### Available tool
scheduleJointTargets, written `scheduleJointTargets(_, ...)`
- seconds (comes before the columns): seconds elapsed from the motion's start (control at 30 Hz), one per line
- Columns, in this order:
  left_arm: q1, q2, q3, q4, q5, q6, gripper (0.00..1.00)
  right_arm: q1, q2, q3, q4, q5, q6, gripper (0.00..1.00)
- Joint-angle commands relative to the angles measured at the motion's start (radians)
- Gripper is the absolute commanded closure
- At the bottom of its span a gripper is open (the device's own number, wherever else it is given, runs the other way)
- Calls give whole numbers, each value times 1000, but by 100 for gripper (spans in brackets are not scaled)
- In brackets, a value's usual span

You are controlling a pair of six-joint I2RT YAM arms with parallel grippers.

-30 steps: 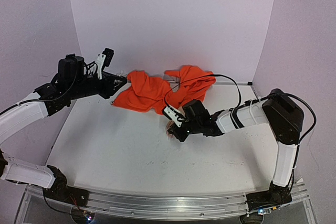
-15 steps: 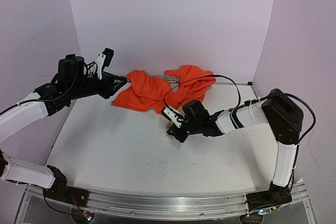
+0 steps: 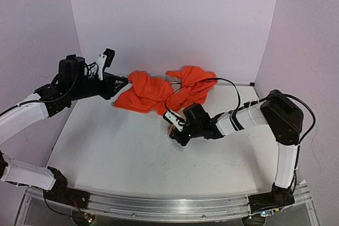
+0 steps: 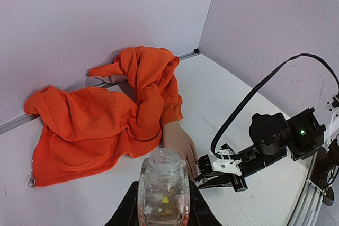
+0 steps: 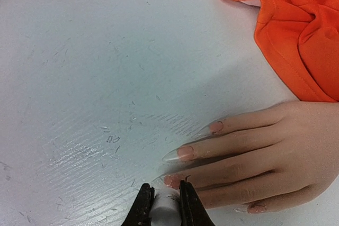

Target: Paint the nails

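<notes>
A flesh-coloured mannequin hand (image 5: 265, 152) lies palm down on the scuffed white tabletop (image 5: 79, 78), its fingers pointing away from a crumpled orange fabric sleeve (image 5: 296, 30) that covers the wrist and spreads back to the rear wall. The nails (image 5: 185, 153) are long, pale, glossy tips with a pinkish base, resting on or just above the table at the ends of the spread fingers. The right gripper (image 5: 165, 202) sits low at these fingertips, its two dark jaws closed on a small white piece (image 5: 164, 215). Too little of this piece shows in the wrist view to tell what it is, and it sits just beside the nail of the nearest long finger. From above, the right arm reaches across the table with its gripper over the mannequin hand, hiding most of it. The left gripper (image 3: 119, 82) is raised near the back left, close to the sleeve's edge, with its jaws clamped around a small clear bottle with glittery specks inside (image 4: 163, 186), held upright.
</notes>
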Motion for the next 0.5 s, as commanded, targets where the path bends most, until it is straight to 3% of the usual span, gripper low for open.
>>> scheduleJointTargets(0.0, 5, -17, 10, 29, 19, 8, 100, 6, -6, 30, -5, -34, -1, 100)
scheduleJointTargets(0.47, 5, -15, 10, 29, 19, 8, 100, 7, -38, 18, 19, -80, 1, 100)
